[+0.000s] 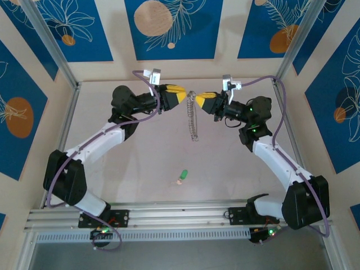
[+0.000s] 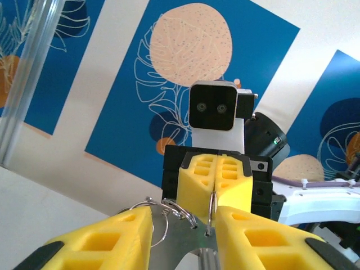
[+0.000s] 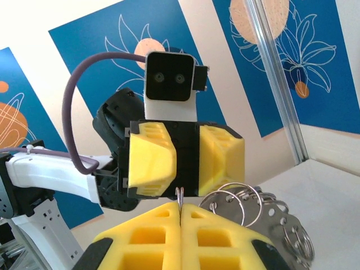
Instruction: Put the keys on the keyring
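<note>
The right gripper (image 1: 198, 101) is clamped on a wire of the keyring (image 1: 194, 126), held above the far middle of the worktop (image 1: 140, 163) with its chain dangling. The left gripper (image 1: 183, 97) has narrow jaws around the rings; whether they pinch, I cannot tell. The key (image 1: 181, 176) lies by the near edge. Any tug between the arms could slip the thin wire free.

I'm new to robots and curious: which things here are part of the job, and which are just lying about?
Job: keyring, green key, left gripper, right gripper.
Just surroundings: blue wall panels, metal frame post.
</note>
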Robot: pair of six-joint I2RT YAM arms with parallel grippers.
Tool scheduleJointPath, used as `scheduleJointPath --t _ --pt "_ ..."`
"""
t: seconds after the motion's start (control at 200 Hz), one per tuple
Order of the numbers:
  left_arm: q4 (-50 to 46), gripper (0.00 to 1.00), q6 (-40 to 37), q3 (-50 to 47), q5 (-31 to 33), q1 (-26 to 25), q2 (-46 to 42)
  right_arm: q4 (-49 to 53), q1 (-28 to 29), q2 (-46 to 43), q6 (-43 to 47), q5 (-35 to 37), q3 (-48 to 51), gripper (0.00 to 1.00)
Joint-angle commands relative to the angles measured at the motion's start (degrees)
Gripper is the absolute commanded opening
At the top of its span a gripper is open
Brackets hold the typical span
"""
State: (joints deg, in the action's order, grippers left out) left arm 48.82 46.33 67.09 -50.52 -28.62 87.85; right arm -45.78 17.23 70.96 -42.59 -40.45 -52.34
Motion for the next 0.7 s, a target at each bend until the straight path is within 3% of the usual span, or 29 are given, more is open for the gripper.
scheduleJointPath --t 0.0,0.24,0.695 --pt "8.5 0.34 4.9 -0.2 -3.0 0.4 0.1 -2.0 0.8 -0.8 1.0 2.2 -1.6 0.0" --pt "13.1 0.3 9.0 -1.5 -4.3 0.1 0.4 -1.9 1.8 -0.7 1.4 5.3 -0.3 0.0" --pt "14.0 0.3 9.2 -3.5 -4.8 -0.4 0.1 -1.5 2.7 -0.3 1.2 6.9 0.2 0.0"
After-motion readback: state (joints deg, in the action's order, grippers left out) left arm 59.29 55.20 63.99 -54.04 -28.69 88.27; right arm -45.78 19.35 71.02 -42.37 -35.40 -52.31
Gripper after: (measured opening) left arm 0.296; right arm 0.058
